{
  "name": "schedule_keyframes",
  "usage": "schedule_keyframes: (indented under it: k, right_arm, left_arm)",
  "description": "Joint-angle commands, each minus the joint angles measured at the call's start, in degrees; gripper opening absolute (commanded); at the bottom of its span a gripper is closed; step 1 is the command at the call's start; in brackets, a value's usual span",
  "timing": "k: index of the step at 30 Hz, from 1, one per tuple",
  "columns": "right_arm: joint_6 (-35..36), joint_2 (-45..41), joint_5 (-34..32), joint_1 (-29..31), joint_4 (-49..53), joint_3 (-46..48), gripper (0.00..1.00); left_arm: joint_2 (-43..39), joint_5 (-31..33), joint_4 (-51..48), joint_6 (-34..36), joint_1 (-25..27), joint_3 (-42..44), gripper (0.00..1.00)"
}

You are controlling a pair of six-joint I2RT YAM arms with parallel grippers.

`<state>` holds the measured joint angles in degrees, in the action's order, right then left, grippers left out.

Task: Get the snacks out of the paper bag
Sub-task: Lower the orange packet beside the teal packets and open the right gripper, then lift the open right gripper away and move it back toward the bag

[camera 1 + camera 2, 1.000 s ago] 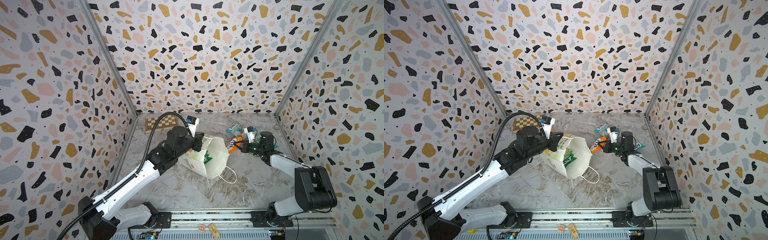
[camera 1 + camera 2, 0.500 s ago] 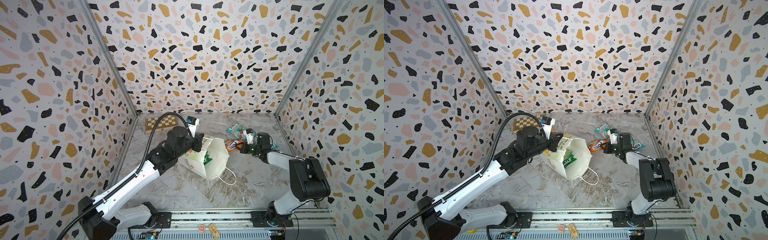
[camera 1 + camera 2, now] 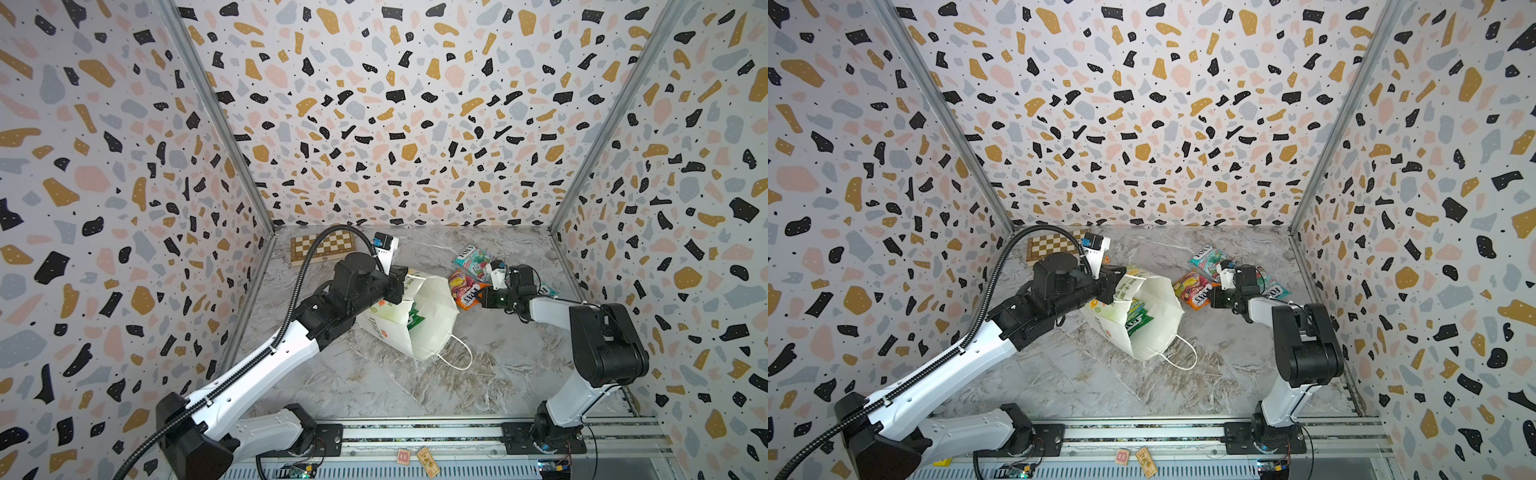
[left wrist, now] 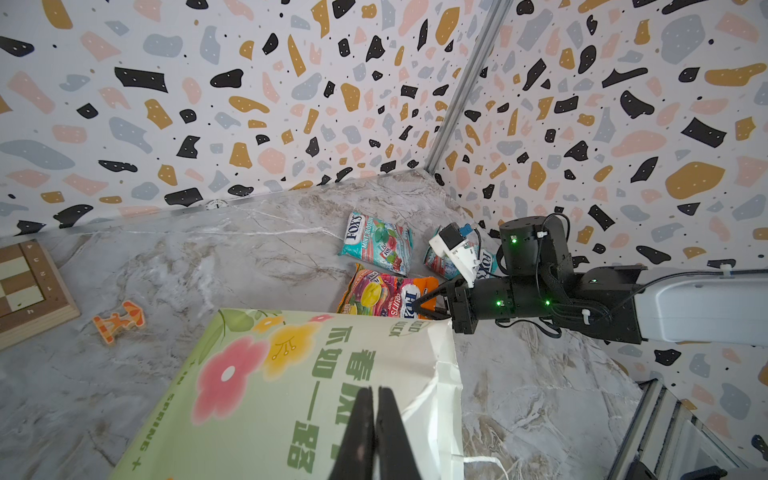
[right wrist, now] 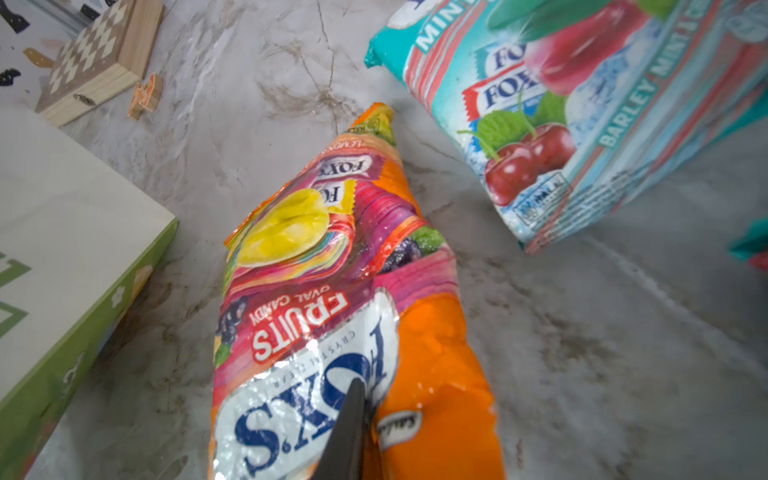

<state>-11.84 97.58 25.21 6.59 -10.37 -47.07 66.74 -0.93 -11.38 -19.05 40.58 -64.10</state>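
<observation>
Left gripper (image 4: 374,428) pinched shut on the paper bag (image 4: 270,374) wall. Right gripper (image 4: 428,305) meets the orange packet (image 5: 324,266) end — grip unclear. Packet stretches beyond its fingertips: probably light, slick, crinkly — pinch the flat sealed edge.

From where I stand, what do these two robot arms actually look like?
Both are alike: white shells on the long links, black joints, mounted on a metal rail. The left arm carries a ribbed black hose looping alongside. The right arm shows small green lights near its wrist. Each ends in thin black jaws, with a white camera block behind.
</observation>
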Motion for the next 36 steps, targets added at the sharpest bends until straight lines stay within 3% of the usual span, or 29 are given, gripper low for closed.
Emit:
schedule_keyframes:
  k: [1, 6, 14, 27, 32, 36]
  right_arm:
    - [0.91, -1.16, -2.43, -0.24, 2.23, -1.97, 0.30]
    - [-0.01, -3.94, -6.87, -0.26, 3.94, -1.38, 0.60]
    - [-3.10, -13.08, -15.09, -0.26, 5.11, 2.84, 0.71]
    - [-6.40, -38.86, 8.63, 2.01, 3.54, 9.20, 0.71]
    - [-6.42, -42.90, 14.66, 8.31, 2.86, 10.41, 0.71]
    - [-6.51, -43.35, 14.94, 15.73, 2.43, 11.35, 0.70]
  left_arm:
    - [-1.41, 0.93, 1.41, 0.77, 0.12, -0.21, 0.00]
    - [-1.33, 0.58, 1.53, 0.68, 0.12, -0.02, 0.00]
    - [-1.26, 0.22, 1.97, 0.59, 0.12, 0.20, 0.00]
    - [-1.58, 0.24, 2.58, 0.64, 0.12, 0.11, 0.00]
    - [-1.35, -0.04, 2.88, 0.50, 0.12, 0.02, 0.00]
    - [-1.26, -0.39, 3.36, 0.17, 0.12, 0.16, 0.00]
